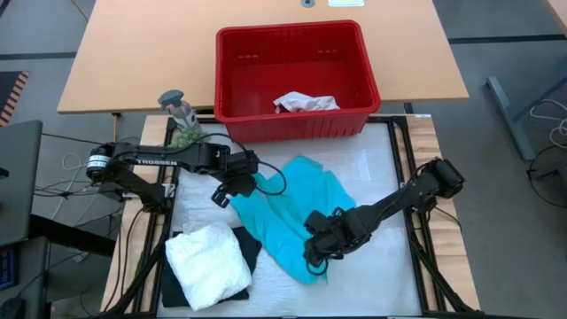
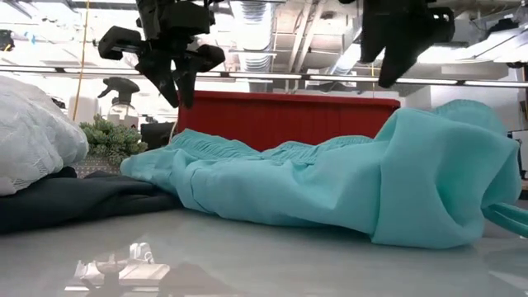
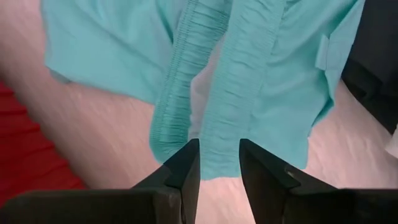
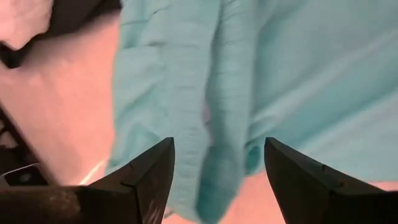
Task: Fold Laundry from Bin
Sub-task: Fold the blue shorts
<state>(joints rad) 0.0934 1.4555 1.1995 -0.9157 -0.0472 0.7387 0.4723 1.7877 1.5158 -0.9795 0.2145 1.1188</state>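
1. Teal garment (image 1: 306, 208) spread rumpled on the white mat (image 1: 381, 168), just in front of the red bin (image 1: 292, 75) — one white piece (image 1: 306, 103) left inside.
2. Left gripper (image 3: 219, 165) above the gathered waistband, jaws parted a little, grasping nothing.
3. Right gripper (image 4: 217, 168) over the near edge of the teal cloth, jaws spread wide, empty.
4. Best to lower both onto matching ends of one hem, pinch a single layer, then lift level — otherwise a crooked fold.
5. White folded piece (image 1: 208, 261) resting on a black one (image 1: 248, 244) near the left corner.
6. Hard to tell: how many layers lie bunched under the teal folds; the black piece mostly covered; the far side of the teal cloth hidden in the low view.
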